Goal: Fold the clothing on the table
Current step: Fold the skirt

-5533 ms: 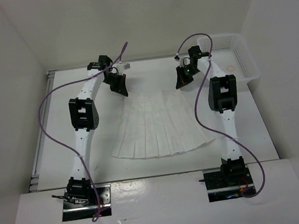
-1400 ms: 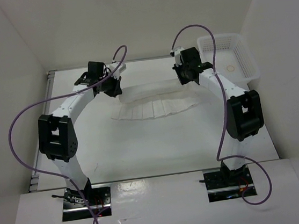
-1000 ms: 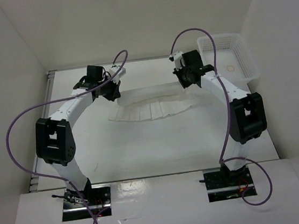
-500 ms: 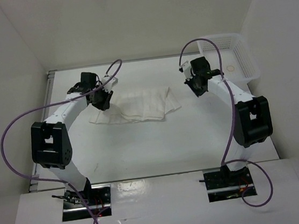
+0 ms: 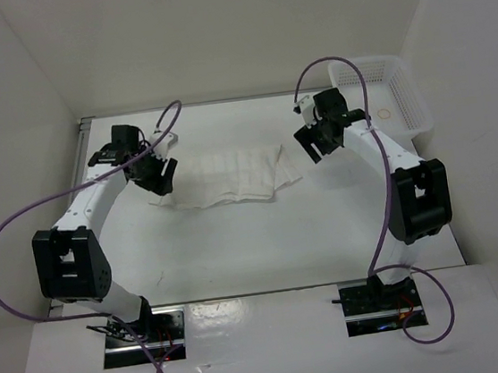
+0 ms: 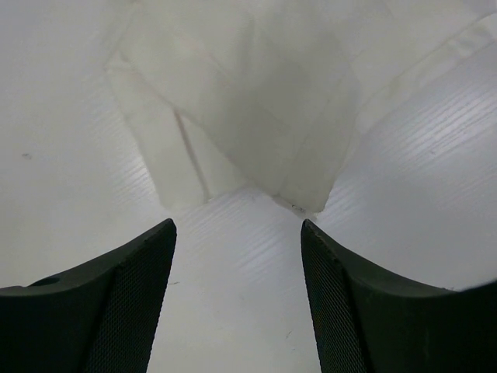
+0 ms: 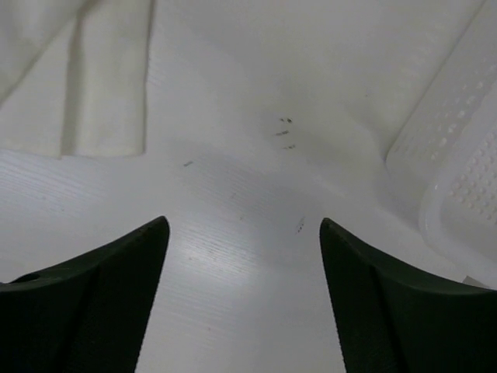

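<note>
My left fingers (image 5: 156,175) are spread and empty, just off the left end of the skirt (image 5: 230,176). My right fingers (image 5: 312,143) are spread and empty too, near its right end. The skirt lies on the far middle of the bench (image 5: 264,239) as a folded band, its long axis running left to right between my arms. From the left wrist, its corner points straight at the gap. From the right wrist, the cloth sits off to one side and the basket (image 5: 406,105) to the other. I judge the next fold goes end over end, and the left is better placed.
</note>
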`<state>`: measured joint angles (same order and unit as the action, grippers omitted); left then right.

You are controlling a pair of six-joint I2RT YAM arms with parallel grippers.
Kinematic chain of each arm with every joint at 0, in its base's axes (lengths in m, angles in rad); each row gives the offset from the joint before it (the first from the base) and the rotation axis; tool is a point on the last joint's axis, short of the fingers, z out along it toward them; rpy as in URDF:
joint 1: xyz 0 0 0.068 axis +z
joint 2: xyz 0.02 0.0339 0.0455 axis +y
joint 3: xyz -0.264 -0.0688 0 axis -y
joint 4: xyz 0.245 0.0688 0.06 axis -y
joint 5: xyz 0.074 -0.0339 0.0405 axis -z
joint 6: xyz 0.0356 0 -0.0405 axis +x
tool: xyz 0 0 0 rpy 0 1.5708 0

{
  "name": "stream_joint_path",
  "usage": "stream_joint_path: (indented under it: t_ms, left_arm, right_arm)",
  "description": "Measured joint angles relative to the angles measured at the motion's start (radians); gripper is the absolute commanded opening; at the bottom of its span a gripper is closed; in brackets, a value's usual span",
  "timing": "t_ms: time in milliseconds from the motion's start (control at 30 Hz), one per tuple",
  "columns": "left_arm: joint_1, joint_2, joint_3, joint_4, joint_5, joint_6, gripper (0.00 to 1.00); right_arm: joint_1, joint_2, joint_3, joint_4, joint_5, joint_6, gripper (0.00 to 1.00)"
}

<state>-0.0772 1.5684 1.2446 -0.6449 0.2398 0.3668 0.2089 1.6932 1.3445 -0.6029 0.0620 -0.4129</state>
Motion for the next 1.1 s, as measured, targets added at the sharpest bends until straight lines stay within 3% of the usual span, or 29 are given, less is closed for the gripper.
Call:
stream_joint_path:
  t_ms: [233,433,767,1100]
  left_arm:
    - [0.115,-0.039,0.024,0.015,0.025,-0.052,0.74]
    - [0.121,-0.032,-0.062,0.079,0.077,-0.142,0.75]
    - [0.114,0.048,-0.093,0.157,0.1,-0.217,0.76]
    - [0.113,0.071,-0.093,0.175,0.108,-0.243,0.76]
  right_arm:
    - [0.041,0.075,0.162,-0.021,-0.158,0.093,0.93]
    - [0.101,0.159,0.265,-0.017,-0.238,0.238,0.94]
    - [0.47,0.402,0.437,-0.008,-0.117,0.425,0.95]
    - [0.453,0.527,0.546,-0.018,0.05,0.547,0.96]
